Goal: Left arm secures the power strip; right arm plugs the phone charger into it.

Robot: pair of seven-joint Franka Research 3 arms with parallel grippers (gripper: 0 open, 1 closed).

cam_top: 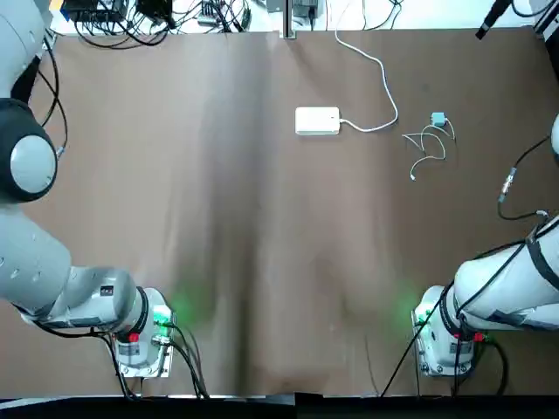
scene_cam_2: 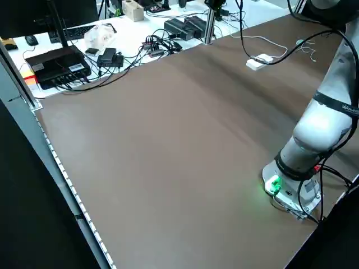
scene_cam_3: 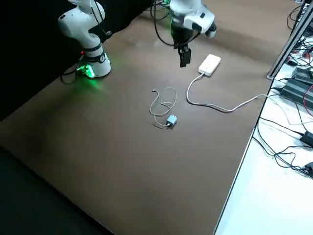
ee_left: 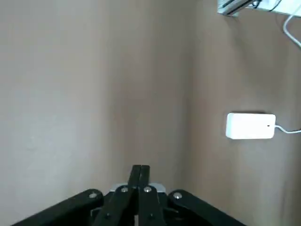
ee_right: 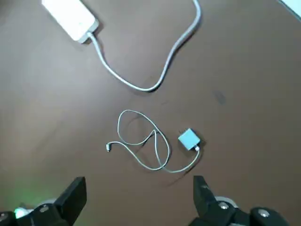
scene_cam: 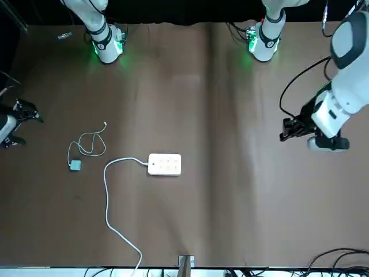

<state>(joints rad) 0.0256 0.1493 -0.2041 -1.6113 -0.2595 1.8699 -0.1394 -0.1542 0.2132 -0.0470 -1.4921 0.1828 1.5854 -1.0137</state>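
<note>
The white power strip (cam_top: 317,120) lies flat at the table's far middle, and its thick cord (cam_top: 384,83) runs off the far edge. To its right sits the teal phone charger (cam_top: 438,120) with its thin cable (cam_top: 425,150) coiled loosely beside it. My left gripper (ee_left: 140,175) is shut on nothing and hangs above the table's left part (scene_cam: 286,130), well apart from the power strip (ee_left: 250,126). My right gripper (ee_right: 138,180) is open and high over the table's right side, looking down on the charger (ee_right: 189,139) and the strip (ee_right: 70,16).
A metal post (cam_top: 286,17) and tangled cables line the far edge. Beyond the table's far edge is a side desk with electronics (scene_cam_2: 56,61). A loose black cable with a connector (cam_top: 508,183) hangs near the right arm. Both arm bases (cam_top: 140,336) (cam_top: 445,336) stand at the near edge.
</note>
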